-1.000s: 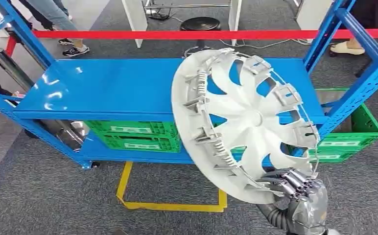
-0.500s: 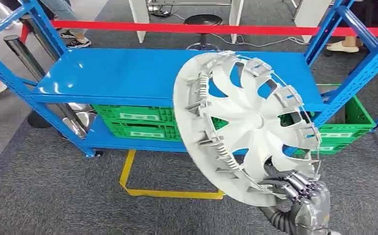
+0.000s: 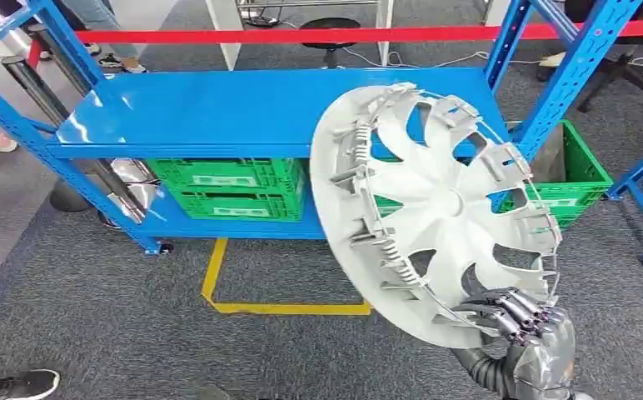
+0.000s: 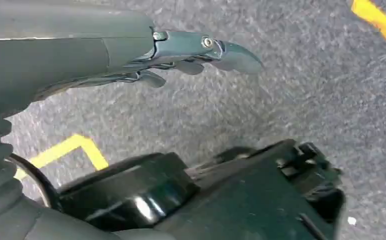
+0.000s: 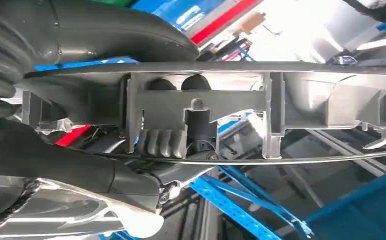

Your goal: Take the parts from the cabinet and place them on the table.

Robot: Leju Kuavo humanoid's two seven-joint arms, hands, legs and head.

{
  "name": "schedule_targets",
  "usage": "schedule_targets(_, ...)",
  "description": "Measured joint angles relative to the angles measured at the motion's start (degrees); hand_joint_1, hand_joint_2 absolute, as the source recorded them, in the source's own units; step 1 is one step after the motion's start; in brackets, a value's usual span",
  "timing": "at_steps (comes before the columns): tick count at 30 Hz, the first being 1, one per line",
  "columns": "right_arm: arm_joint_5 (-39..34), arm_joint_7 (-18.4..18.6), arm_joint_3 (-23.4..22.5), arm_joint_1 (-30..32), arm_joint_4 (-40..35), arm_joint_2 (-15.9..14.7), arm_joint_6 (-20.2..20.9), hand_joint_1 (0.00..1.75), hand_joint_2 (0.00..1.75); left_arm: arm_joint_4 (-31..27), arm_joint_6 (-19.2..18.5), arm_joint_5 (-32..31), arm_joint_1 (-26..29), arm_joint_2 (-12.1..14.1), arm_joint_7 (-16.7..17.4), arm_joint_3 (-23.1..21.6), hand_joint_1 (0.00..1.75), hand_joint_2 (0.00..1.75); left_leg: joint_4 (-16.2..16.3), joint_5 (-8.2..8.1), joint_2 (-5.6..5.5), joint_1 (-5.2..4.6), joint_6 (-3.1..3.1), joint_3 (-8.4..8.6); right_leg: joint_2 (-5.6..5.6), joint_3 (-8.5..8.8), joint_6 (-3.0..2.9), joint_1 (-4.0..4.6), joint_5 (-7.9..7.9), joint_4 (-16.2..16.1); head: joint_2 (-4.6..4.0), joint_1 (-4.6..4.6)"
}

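At the near right of the head view, the right hand (image 3: 525, 323) has its fingers (image 3: 501, 307) wrapped over the lower rim of the white wheel cover (image 3: 435, 208), thumb behind, holding it tilted on edge in the air with its ribbed back and clips toward the camera; the right wrist view shows the same grip from behind the rim (image 5: 201, 112). The left hand (image 4: 131, 55) hangs low over the grey carpet (image 3: 93, 317), its fingers (image 4: 231, 52) straight, slightly apart and holding nothing. Beyond the cover stands the blue rack (image 3: 243, 108), its top shelf bare and glossy, with green crates (image 3: 226, 187) on the lower shelf and another green crate (image 3: 585, 179) to the far right. A yellow floor marking (image 3: 218, 292) lies just before the rack. Against half a second ago, the rack, crates and red barrier tape (image 3: 301, 35) have all slid leftward together while the cover keeps its place before the hand, so the camera has turned right: judging by this, the robot is carrying the part away toward a worktop, with the placing not yet done
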Motion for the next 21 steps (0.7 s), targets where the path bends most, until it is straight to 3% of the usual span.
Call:
schedule_targets(1, -0.04, -0.09, -0.04, 0.13, -0.04, 0.0, 0.0, 1.75, 1.75, -0.22, -0.52, 1.77, 0.1, -0.07, -0.39, 0.79, 0.0, 1.75, -0.41, 2.29, -0.08, -0.01, 0.26, 1.28, 0.27, -0.89, 0.03, 0.1, 0.66, 0.01, 0.0, 0.04)
schedule_targets(3, -0.02, -0.42, -0.15, 0.41, -0.33, 0.0, 0.0, 1.75, 1.75, -0.72, -1.2, 3.51, 0.24, -0.15, -0.87, 2.45, 0.0, 1.75, -7.16, 6.38, -0.83, -0.25, 1.47, 6.15, 0.97, -2.19, 0.08, 0.44, 1.83, 0.02, 0.0, 0.04)
schedule_targets(4, -0.04, -0.5, -0.17, 0.4, -0.57, 0.02, 0.0, 1.75, 1.75, -0.98, -1.27, 3.86, 0.32, -0.15, -0.92, 3.03, 0.0, 1.75, -12.66, 6.66, -2.55, -0.54, 2.55, 9.68, 1.37, -2.58, 0.1, 0.36, 2.37, -0.01, 0.0, 0.0)
schedule_targets(5, -0.07, -0.59, -0.17, 0.3, -0.72, 0.04, 0.0, 1.75, 1.75, -1.27, -1.31, 3.95, 0.41, 0.31, -0.96, 3.56, 0.0, 1.75, -17.32, 5.25, -4.08, -0.9, 3.76, 12.6, 1.61, -2.97, 0.46, 0.63, 2.81, 0.07, 0.0, 0.14)
schedule_targets(6, -0.04, -0.63, -0.17, 0.37, -0.76, 0.04, 0.0, 1.75, 1.75, -1.29, -1.35, 3.99, 0.43, -0.13, -1.05, 3.85, 0.0, 1.75, -19.45, 4.64, -3.87, -0.82, 3.5, 13.47, 1.98, -3.24, 0.78, 0.22, 3.43, -0.01, 0.0, 0.02)
schedule_targets(8, -0.15, -0.66, -0.26, 0.41, -1.12, 0.04, 0.0, 1.75, 1.75, -1.46, -1.38, 4.08, 0.37, -0.11, -1.14, 4.37, 0.0, 1.75, -19.81, 4.68, -3.1, -1.27, 3.68, 13.1, 2.78, -3.95, 1.56, -0.05, 4.43, -0.23, 0.0, -0.02)
schedule_targets(9, -0.58, -0.85, -0.44, 0.54, -1.22, 0.04, 0.0, 1.75, 1.75, -1.6, -1.46, 4.08, 0.37, -0.2, -1.25, 4.63, 0.0, 1.75, -21.6, 4.85, -2.41, -1.09, 3.79, 13.42, 3.19, -4.33, 2.0, 0.25, 4.86, -0.39, 0.0, 0.0)
schedule_targets(10, -1.25, -0.98, -0.57, 0.77, -1.25, 0.04, 0.0, 1.75, 1.75, -1.73, -1.64, 4.08, 0.35, -0.22, -1.44, 4.79, 0.0, 1.75, -22.09, 5.8, -1.46, -0.64, 3.44, 13.26, 1.79, -5.31, 1.89, 0.16, 3.99, 0.36, 0.0, 0.22)
schedule_targets(11, -1.53, -1.14, -0.59, 0.7, -1.33, 0.04, 0.0, 1.75, 1.75, -1.88, -1.73, 4.08, 0.44, -0.39, -1.68, 4.96, 0.0, 1.75, -22.21, 6.13, -1.24, -0.64, 3.85, 12.82, 0.78, -6.31, 1.98, 0.33, 1.81, 2.23, 0.0, 0.29)
schedule_targets(13, -1.22, -1.51, -0.72, 0.77, -1.4, 0.04, 0.0, 1.75, 1.75, -2.05, -1.96, 4.06, 0.68, -0.55, -1.7, 5.33, 0.0, 1.75, -21.89, 6.7, 0.11, -0.71, 4.0, 11.78, 0.16, -9.5, 2.31, 0.26, -3.52, 11.45, 0.0, 0.26)
schedule_targets(14, -0.96, -1.55, -0.9, 0.89, -1.46, 0.13, 0.0, 1.75, 1.75, -2.14, -2.01, 4.06, 0.79, -0.61, -1.73, 5.49, 0.0, 1.75, -21.72, 6.92, 0.78, -0.74, 4.0, 11.29, 0.14, -10.74, 2.56, 0.26, -5.1, 15.32, 0.0, 0.31)
schedule_targets(15, -0.81, -1.55, -1.09, 1.07, -1.57, 0.15, 0.0, 1.75, 1.75, -2.21, -2.01, 4.06, 0.83, -0.66, -1.73, 5.57, 0.0, 1.75, -21.52, 7.09, 1.44, -0.73, 3.89, 10.87, 0.07, -10.86, 2.77, 0.24, -5.51, 16.96, 0.0, 0.26)
schedule_targets(16, -0.72, -1.55, -1.25, 1.22, -1.57, 0.15, 0.0, 1.75, 1.75, -2.32, -1.99, 4.06, 0.85, -0.72, -1.75, 5.66, 0.0, 1.75, -21.31, 7.22, 2.12, -0.69, 3.78, 10.51, -0.13, -9.49, 2.94, 0.17, -4.78, 15.83, 0.0, 0.35)
schedule_targets(17, -0.7, -1.55, -1.36, 1.33, -1.62, 0.15, 0.0, 1.75, 1.75, -2.4, -1.99, 4.06, 0.84, -0.85, -1.73, 5.73, 0.0, 1.75, -21.03, 7.28, 2.78, -0.63, 3.66, 10.19, -0.57, -6.84, 3.09, 0.08, -3.22, 12.26, 0.0, 0.28)
schedule_targets(18, -0.7, -1.53, -1.51, 1.37, -1.73, 0.15, 0.0, 1.75, 1.75, -2.47, -1.99, 4.06, 0.79, -0.96, -1.75, 5.88, 0.0, 1.75, -20.55, 7.25, 3.4, -0.53, 3.54, 9.86, -1.45, -3.28, 3.23, -0.01, -1.4, 6.96, 0.0, 0.33)
schedule_targets(19, -0.7, -1.53, -1.64, 1.37, -1.86, 0.15, 0.0, 1.75, 1.75, -2.54, -1.99, 4.06, 0.77, -1.01, -1.75, 6.01, 0.0, 1.75, -19.77, 7.01, 3.89, -0.53, 3.17, 9.52, -3.3, 0.26, 3.38, -0.08, -0.15, 1.81, 0.0, 0.33)
schedule_targets(20, -0.7, -1.53, -1.73, 1.11, -1.9, 0.2, 0.0, 1.75, 1.75, -2.8, -1.96, 4.06, 0.89, -0.94, -1.75, 6.1, 0.0, 1.75, -19.06, 6.65, 4.29, -1.01, 2.66, 9.02, -5.09, 1.18, 3.37, 0.53, -1.5, -0.15, 0.0, 0.57)
schedule_targets(21, -0.66, -1.62, -1.81, 1.34, -2.16, 0.32, 0.0, 1.75, 1.75, -2.86, -1.84, 4.06, 0.87, -0.98, -1.79, 6.12, 0.0, 1.75, -18.35, 6.55, 4.67, -1.12, 2.46, 8.74, -3.91, 1.1, 2.2, 0.3, -0.92, 0.02, 0.0, 0.25)
